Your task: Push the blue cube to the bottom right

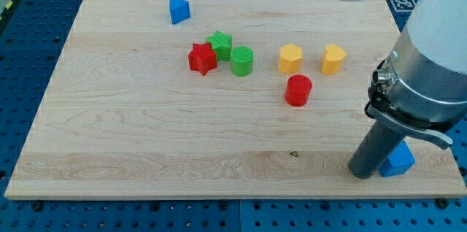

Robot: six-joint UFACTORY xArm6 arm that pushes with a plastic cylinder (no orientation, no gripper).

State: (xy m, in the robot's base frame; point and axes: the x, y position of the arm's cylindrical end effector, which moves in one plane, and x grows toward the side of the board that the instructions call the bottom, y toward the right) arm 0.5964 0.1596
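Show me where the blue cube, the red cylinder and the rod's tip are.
blue cube (400, 160), camera view, on its visible right part beside the rod.
red cylinder (298, 85), camera view, on its flat top.
my tip (363, 174), camera view, at the rod's lower end.

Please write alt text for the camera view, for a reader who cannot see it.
My tip rests against the left side of the blue cube at the bottom right of the wooden board. A blue triangular block sits near the top, with red, green and yellow blocks clustered across the middle.
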